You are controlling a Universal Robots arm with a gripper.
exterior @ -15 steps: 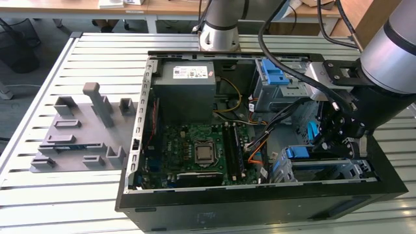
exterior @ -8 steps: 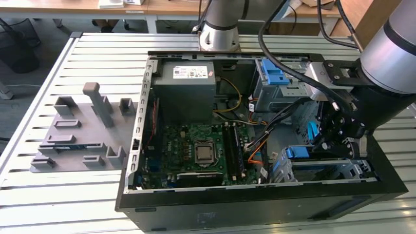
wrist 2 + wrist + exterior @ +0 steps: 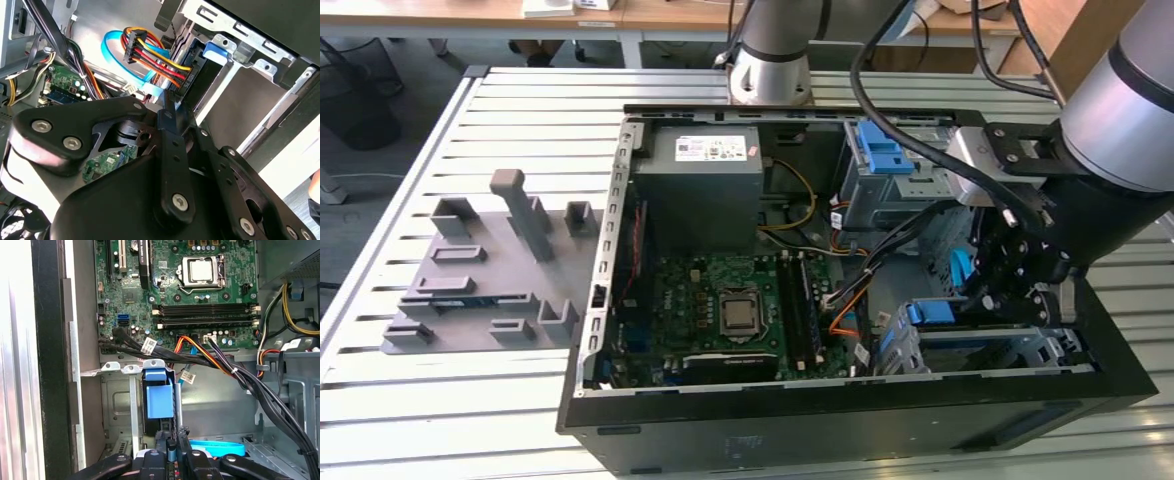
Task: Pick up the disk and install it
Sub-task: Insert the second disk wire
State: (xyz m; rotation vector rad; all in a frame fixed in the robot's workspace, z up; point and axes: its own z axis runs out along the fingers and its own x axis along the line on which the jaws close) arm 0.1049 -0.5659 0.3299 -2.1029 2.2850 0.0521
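Tool (image 3: pixel 994 290) hanging over the drive cage (image 3: pixel 987 345) at case's (image 3: pixel 854 420) front corner, fingers part open at the upright disk's edge; long axis pointing down into the bay.

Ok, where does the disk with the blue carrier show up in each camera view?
Exterior view: the disk stands in the drive cage, toward the exterior view's right, beside the motherboard.
First wrist view: the disk stands on edge in the cage, with the motherboard beyond.
Second wrist view: the disk's blue tab sits beside the red-yellow cables.
Shared landmark: the green motherboard.
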